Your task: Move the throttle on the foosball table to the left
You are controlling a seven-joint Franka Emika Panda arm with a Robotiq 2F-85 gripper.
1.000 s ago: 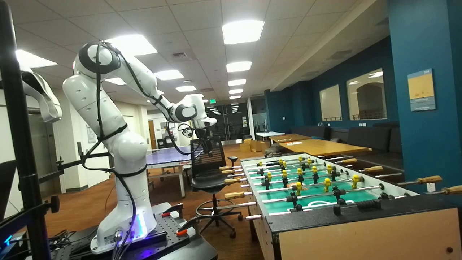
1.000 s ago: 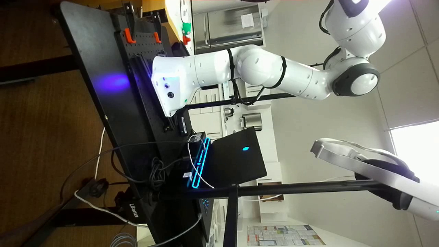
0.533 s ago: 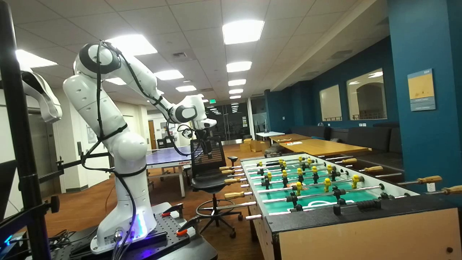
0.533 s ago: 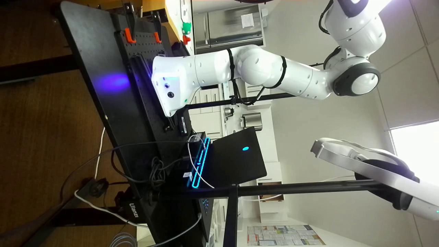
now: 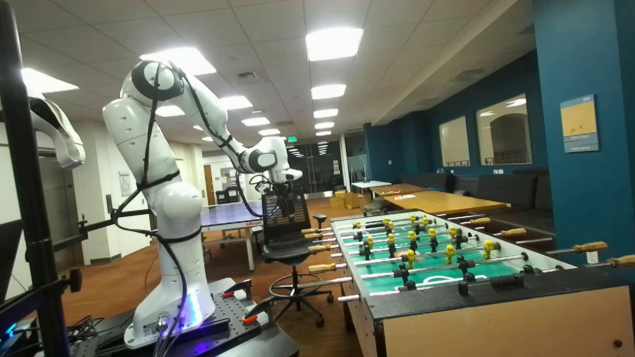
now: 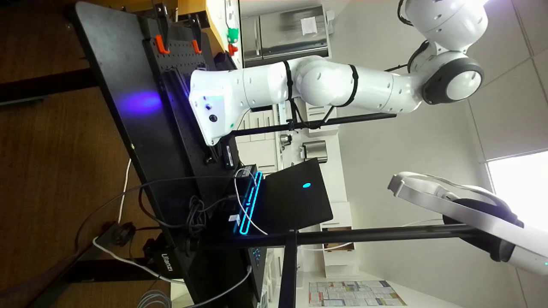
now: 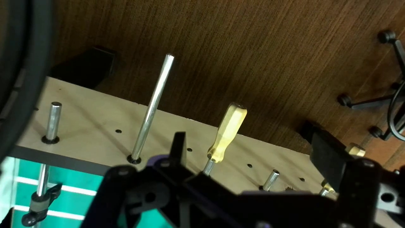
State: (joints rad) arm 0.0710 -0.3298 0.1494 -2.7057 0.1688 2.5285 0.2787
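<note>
The wooden handle (image 7: 227, 133) on the robot-facing side of the foosball surface (image 5: 496, 317) is judged to be the throttle; similar handles stand along the same side, so choosing the wrong one is the first possible fault. The tool (image 7: 245, 134) hangs above and apart from it, spread wide and holding nothing; in the wrist view the handle appears in the gap between the fingers (image 7: 326, 155), nearer the finger at that view's left. Lowering without first centring could therefore set that finger down on the handle, or against the long bare rod (image 7: 152, 109) beside it. The opposite finger may meet the neighbouring handle (image 7: 356, 150) if the approach drifts that way. The wooden handle slants relative to the fingers; closing without matching that angle would probably roll it or let it slip. The cable (image 7: 41, 53) curving along the edge of the wrist view could snag during descent. Confirm the direction meant by "left" beforehand: the handle's shaft (image 7: 208, 167) should slide lengthwise, and force across it would load it sideways instead.
</note>
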